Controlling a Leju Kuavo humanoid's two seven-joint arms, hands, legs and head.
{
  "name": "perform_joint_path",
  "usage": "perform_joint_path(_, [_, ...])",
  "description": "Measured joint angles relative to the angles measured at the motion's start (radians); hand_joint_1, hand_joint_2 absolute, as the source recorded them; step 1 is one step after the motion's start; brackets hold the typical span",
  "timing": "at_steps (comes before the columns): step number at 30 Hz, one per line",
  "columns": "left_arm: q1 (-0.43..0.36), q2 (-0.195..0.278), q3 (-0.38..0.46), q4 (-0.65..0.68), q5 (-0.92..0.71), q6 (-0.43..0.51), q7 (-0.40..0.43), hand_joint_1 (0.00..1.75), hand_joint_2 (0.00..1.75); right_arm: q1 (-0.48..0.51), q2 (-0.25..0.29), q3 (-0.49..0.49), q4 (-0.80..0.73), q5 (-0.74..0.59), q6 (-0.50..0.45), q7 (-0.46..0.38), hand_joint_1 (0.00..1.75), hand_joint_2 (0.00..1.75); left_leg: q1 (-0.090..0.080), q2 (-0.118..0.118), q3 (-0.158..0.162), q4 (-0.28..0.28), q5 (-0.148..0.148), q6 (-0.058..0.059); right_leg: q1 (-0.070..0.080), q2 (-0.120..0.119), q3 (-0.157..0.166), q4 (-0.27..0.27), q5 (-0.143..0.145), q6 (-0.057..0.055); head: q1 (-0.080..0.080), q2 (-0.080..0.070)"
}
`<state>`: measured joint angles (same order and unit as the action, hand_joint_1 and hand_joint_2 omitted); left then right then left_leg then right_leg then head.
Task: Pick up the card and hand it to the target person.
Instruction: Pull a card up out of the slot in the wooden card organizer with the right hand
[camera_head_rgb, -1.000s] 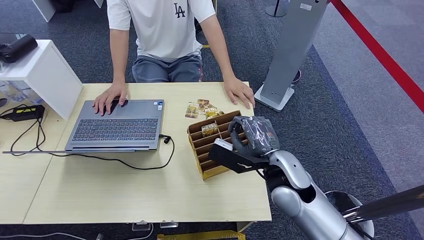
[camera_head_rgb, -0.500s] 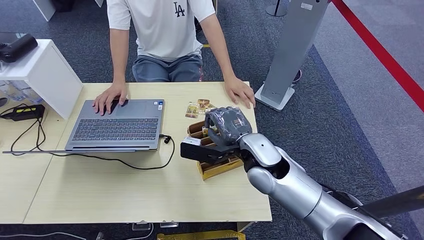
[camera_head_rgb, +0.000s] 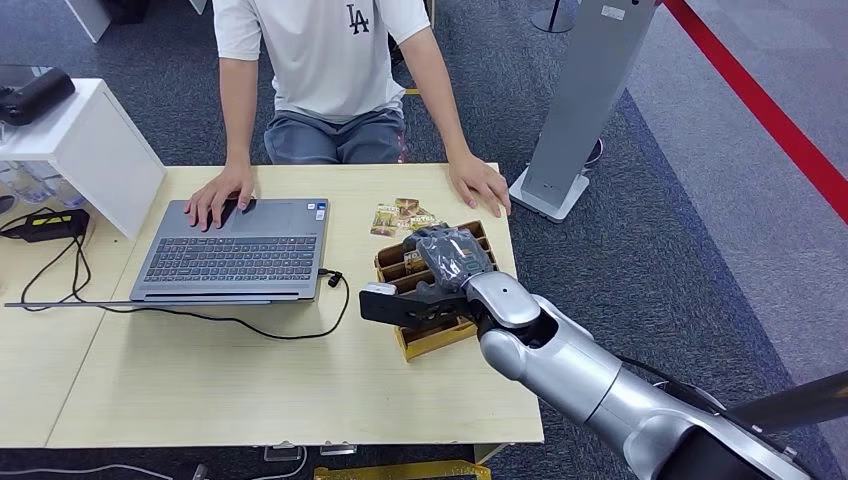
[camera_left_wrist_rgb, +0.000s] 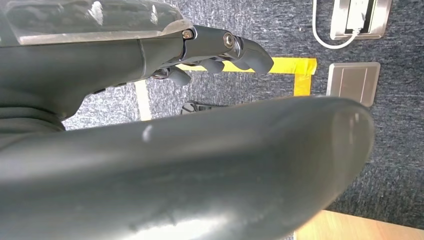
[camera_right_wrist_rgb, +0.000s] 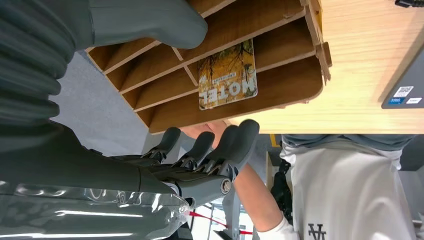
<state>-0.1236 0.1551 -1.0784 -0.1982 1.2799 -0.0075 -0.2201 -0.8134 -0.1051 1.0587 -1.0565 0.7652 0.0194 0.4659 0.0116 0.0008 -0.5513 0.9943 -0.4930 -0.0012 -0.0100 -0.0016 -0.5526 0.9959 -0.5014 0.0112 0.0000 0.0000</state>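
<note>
A card (camera_right_wrist_rgb: 227, 75) printed with autumn trees and the word MOTEL stands in a slot of the wooden card rack (camera_head_rgb: 432, 338) on the table's right part. My right hand (camera_head_rgb: 452, 262) hovers over the rack's far end, holding nothing. In the right wrist view its thumb (camera_right_wrist_rgb: 150, 22) lies over the slots and its fingers (camera_right_wrist_rgb: 215, 145) reach past the rack's end, apart from the card. A few loose cards (camera_head_rgb: 400, 215) lie on the table beyond the rack. My left hand (camera_left_wrist_rgb: 220, 47) hangs over the floor, fingers loosely bent, holding nothing.
A person in a white shirt (camera_head_rgb: 325, 50) sits across the table, one hand on the laptop (camera_head_rgb: 235, 250), the other hand (camera_head_rgb: 480, 185) flat near the rack. A cable (camera_head_rgb: 250, 322) runs from the laptop. A grey stand (camera_head_rgb: 580, 100) rises right of the table.
My right hand has swung left from the rack's right side and settled lower over the rack. The person and the cards have stayed still.
</note>
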Motion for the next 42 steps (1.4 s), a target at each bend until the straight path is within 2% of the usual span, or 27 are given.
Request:
perform_joint_path(4, [-0.001,-0.001,0.000,0.000,0.000,0.001,0.000,0.00,0.00,-0.003,0.005,0.001,0.009,-0.002,-0.002,0.000,0.75,1.75,0.000,0.000,0.000,0.000,0.000,0.000,0.000,0.000,0.000,0.000,0.000,0.000,0.000,0.000])
perform_joint_path(16, [0.005,-0.006,0.004,0.000,0.005,0.003,0.000,0.00,0.00,-0.021,0.010,-0.005,0.018,-0.004,-0.036,-0.001,0.55,1.75,0.000,0.000,-0.001,0.000,0.000,0.000,0.000,0.000,-0.001,0.000,0.000,0.000,0.000,0.000])
perform_joint_path(28, [0.015,-0.009,0.013,0.002,0.015,0.003,-0.009,0.00,0.00,-0.028,-0.014,-0.036,-0.087,-0.007,-0.054,0.023,0.51,1.75,0.000,-0.001,-0.002,0.001,0.000,0.000,0.000,-0.001,-0.002,0.001,-0.001,0.000,0.000,0.000])
perform_joint_path(42, [0.007,-0.007,0.006,0.000,0.010,0.004,-0.005,0.00,0.00,-0.011,0.004,-0.029,0.012,-0.013,-0.046,0.014,0.54,1.75,0.000,-0.002,0.000,0.000,0.000,0.000,0.000,-0.002,0.000,0.000,0.000,0.000,0.000,0.000])
